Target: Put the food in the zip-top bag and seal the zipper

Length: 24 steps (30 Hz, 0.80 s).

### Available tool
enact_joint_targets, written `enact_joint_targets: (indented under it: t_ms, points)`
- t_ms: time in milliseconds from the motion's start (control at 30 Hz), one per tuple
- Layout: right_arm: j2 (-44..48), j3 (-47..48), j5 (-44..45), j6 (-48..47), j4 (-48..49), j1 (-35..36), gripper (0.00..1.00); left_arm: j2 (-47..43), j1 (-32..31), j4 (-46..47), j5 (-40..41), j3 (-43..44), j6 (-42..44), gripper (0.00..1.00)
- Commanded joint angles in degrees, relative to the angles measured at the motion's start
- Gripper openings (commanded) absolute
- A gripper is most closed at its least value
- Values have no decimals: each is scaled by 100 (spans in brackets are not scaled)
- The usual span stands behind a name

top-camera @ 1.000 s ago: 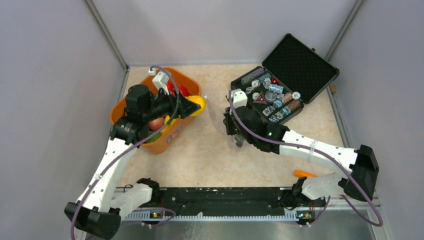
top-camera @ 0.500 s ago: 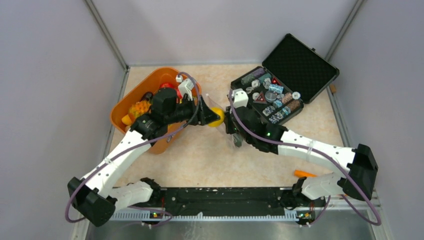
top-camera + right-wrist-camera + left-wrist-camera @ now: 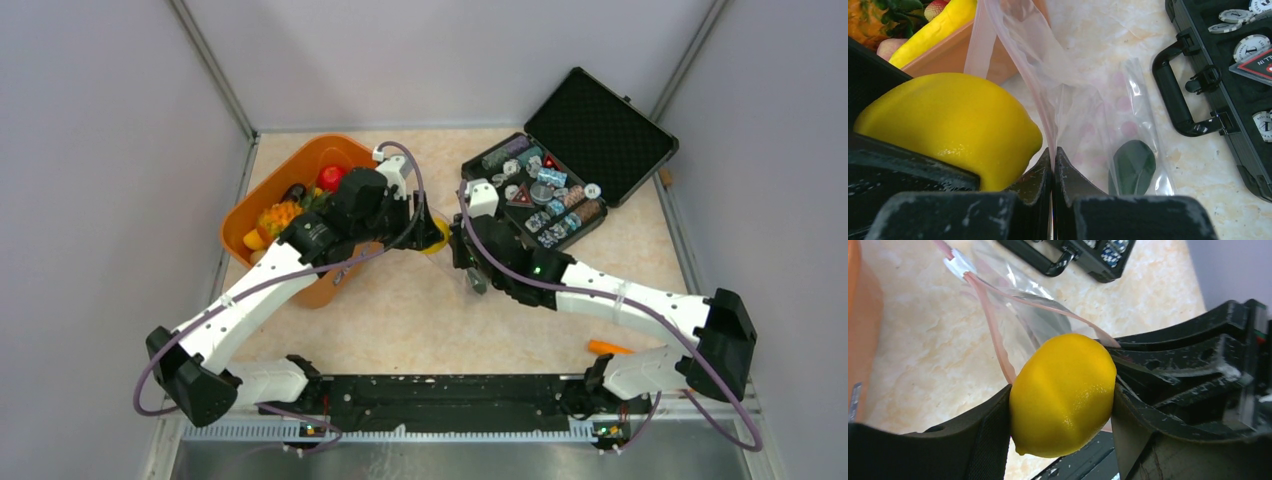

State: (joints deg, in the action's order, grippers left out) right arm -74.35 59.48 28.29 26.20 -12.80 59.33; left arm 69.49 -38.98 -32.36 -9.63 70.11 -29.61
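**Top view.** The left gripper (image 3: 432, 232) is hovering just right of the orange basket (image 3: 262, 190) and clamping a yellow lemon (image 3: 440, 243). The right gripper (image 3: 466, 250), fully closed, is meeting it from farther right. Bare table (image 3: 400, 310) is lying open in front of the basket, and the black case (image 3: 600, 130) is standing open well to the basket's right.

**Left wrist view.** The jaws, set moderately wide, are pressing on the lemon's flanks. Its long axis is running from lower left to upper right, with the nub end at lower left. The zip-top bag (image 3: 1033, 315) is gaping on the side away from the basket, and its pink zipper (image 3: 993, 330) is touching the lemon.

**Right wrist view.** The shut fingers are pinching one lip of the bag and holding it upright. A green piece (image 3: 1133, 165) is lying inside the bag. Chips (image 3: 1250, 47) in the case are showing a "1"; the other lettering, partly cut off, reads "ALL IN".
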Motion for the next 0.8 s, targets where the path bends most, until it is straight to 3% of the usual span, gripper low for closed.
enact_joint_targets:
  t_ms: [0,233,333,400,467,533,767]
  points:
    - [285,-109,206,62,311,-27,0,229,-171,-602,667,449,249,19]
    - [597,-352,246,52,557,-31,0,414,-289,-702,808,649,262,24]
    - [766,-509,216,39,756,-34,0,561,-345,-794,832,808,284,36]
    - [819,-542,209,13,818,-33,0,616,-382,-800,867,876,282,33]
    - [812,-495,287,-132,785,13,0,655,-407,-806,910,932,252,44]
    - [728,-393,710,-326,673,192,0,697,-425,-803,910,981,245,38]
    - [435,-145,1213,-529,471,471,0,627,-501,-615,903,996,247,67]
